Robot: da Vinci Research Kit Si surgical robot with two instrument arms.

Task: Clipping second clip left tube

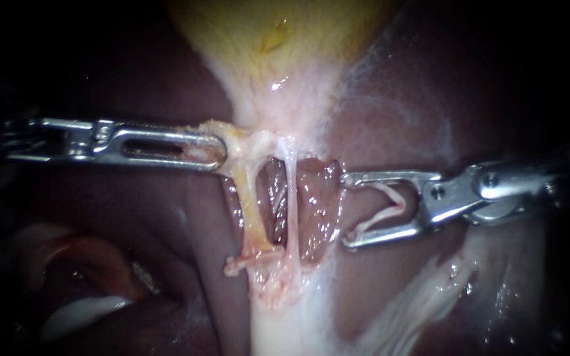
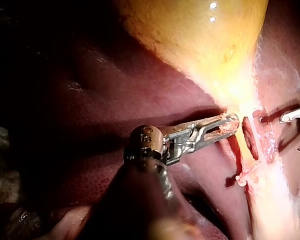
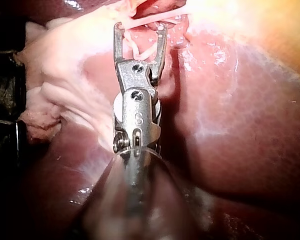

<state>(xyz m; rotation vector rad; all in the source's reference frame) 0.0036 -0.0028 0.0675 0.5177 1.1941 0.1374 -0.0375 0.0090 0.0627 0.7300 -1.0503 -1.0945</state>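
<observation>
The yellow gallbladder (image 1: 278, 39) narrows to a pale neck, from which two tubes run down. The left tube (image 1: 252, 211) is thick and yellowish, the right tube (image 1: 291, 211) thin and white. A pale clip (image 1: 249, 260) crosses the left tube's lower end. My left instrument (image 1: 222, 151) is shut on tissue at the neck, where the left tube begins. My right instrument (image 1: 346, 211) stands to the right of both tubes and touches neither. Its jaws stand wide apart and hold a white clip (image 1: 390, 204) between them. The right wrist view shows this clip (image 3: 145, 47) just short of the tubes (image 3: 155, 21).
Dark red liver (image 1: 133, 217) surrounds the tubes, with a raw glistening bed (image 1: 315, 211) between the right tube and my right instrument. White stringy tissue (image 1: 423, 303) runs down and to the left below the jaws. A pale fold (image 1: 80, 313) lies at the lower left.
</observation>
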